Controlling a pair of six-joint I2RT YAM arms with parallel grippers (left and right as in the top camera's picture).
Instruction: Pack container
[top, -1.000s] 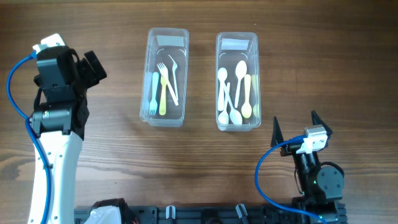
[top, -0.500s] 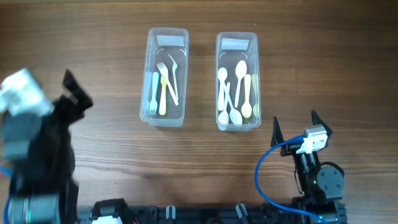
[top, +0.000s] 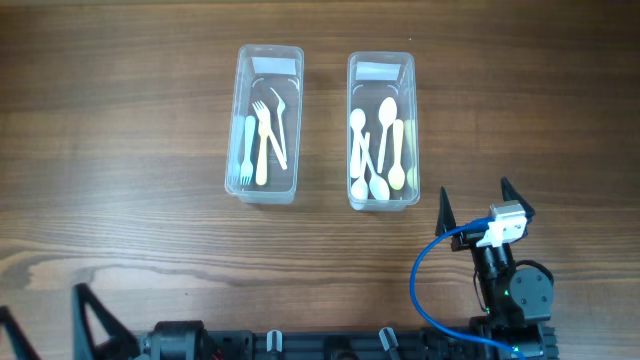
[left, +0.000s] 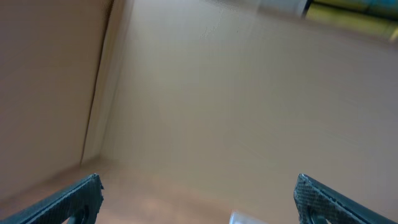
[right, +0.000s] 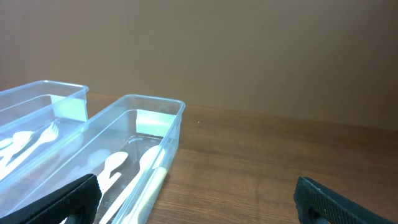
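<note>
Overhead: clear rectangular fork tub (top: 262, 197), spoon tub (top: 383, 205), wood-grain table (top: 130, 150).

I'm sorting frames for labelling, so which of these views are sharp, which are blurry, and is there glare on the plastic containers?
Overhead: sharp, evenly lit, no strong glare on the fork container or the spoon container. Left wrist: soft and smeared throughout, just brown surfaces and the fingertips of the left gripper. Right wrist: fairly sharp, only a mild sheen on the spoon container's rim.

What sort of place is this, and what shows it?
Probably a robotics lab bench: a wooden table, a clear fork container, a clear spoon container, and a cabled robot arm.
</note>
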